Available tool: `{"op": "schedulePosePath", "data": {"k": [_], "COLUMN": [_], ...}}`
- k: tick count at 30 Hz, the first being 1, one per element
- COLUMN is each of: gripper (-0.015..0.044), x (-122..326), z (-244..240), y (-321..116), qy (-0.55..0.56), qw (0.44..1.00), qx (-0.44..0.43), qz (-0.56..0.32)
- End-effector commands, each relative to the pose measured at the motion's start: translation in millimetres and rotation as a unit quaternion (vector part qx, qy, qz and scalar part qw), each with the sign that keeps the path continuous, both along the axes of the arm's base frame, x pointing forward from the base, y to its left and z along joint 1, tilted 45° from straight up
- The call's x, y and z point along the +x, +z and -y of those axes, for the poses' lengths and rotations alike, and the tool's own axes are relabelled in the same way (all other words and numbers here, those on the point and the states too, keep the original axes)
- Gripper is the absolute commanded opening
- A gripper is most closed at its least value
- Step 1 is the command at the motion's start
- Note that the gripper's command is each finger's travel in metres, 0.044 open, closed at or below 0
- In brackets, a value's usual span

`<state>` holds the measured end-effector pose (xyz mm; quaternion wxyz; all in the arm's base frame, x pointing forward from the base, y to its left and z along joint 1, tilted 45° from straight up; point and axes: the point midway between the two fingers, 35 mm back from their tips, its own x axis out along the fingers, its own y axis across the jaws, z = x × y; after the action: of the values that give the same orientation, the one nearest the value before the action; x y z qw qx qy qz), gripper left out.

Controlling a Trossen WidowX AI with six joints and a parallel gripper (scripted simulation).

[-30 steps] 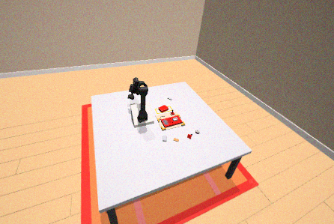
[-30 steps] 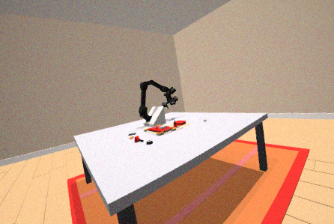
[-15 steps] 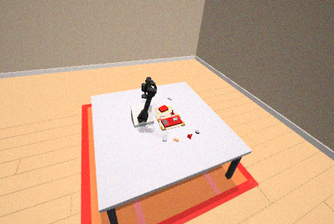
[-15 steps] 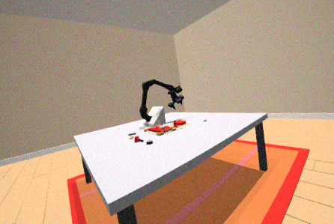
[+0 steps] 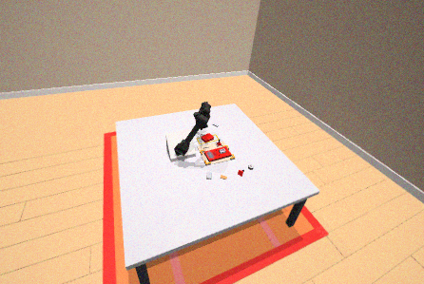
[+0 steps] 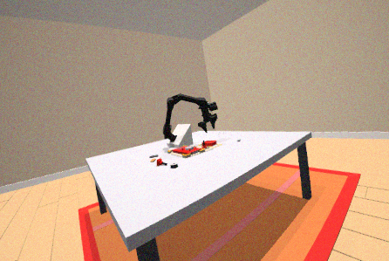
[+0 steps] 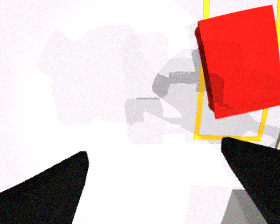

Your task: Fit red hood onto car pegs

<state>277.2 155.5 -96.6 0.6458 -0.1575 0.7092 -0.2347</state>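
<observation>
From where I stand, the nearest things are the loose bits on the table [image 5: 166, 224] [image 6: 209, 193]: a small red piece [image 5: 240, 173] [image 6: 160, 161] and a black-and-white round one [image 5: 251, 167] [image 6: 174, 165]. They lie well apart from the hood, and I'd leave them be. Behind them sits the car [image 5: 218, 153] [image 6: 185, 150] in its jig, the place the hood must end up.

Past the car lies the hood [image 5: 207, 138] [image 6: 209, 143] [image 7: 240, 62], roof up, over a yellow outline on the table. The step now, I'd say, is reaching for it. The gripper [image 5: 202, 127] [image 6: 208, 127] [image 7: 155, 151] hangs above the table, fingers wide apart with nothing between them. That opening looks right to keep until it is down.

I'd centre over the hood first, turn the wrist to match its slightly skewed sides, then sink straight, a finger outside each of two opposite sides. Coming down off-centre could land a tip on the roof or shove the hood askew. As it stands, the hood is below the hand and off to one side: in the wrist view it fills the upper right, beyond the right-hand fingertip, not between the two.
</observation>
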Motion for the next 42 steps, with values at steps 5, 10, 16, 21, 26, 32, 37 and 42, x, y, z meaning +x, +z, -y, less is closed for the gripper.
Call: {"op": "schedulePosePath", "data": {"k": [5, 10, 16, 21, 26, 32, 37, 42], "gripper": [0.0440, 0.0440, 0.0440, 0.0440, 0.0440, 0.0440, 0.0440, 0.0440], "x": [40, 40, 40, 40, 40, 40, 40, 39], "z": [68, 69, 70, 72, 75, 78, 80, 83], "y": [40, 41, 40, 37, 34, 31, 28, 26], "qy": [0.086, 0.087, 0.087, 0.087, 0.087, 0.087, 0.087, 0.087], "qw": [0.991, 0.991, 0.991, 0.991, 0.991, 0.991, 0.991, 0.991], "qx": [-0.087, -0.088, -0.088, -0.088, -0.088, -0.088, -0.088, -0.088], "qz": [-0.057, -0.058, -0.058, -0.057, -0.057, -0.057, -0.057, -0.057]}}
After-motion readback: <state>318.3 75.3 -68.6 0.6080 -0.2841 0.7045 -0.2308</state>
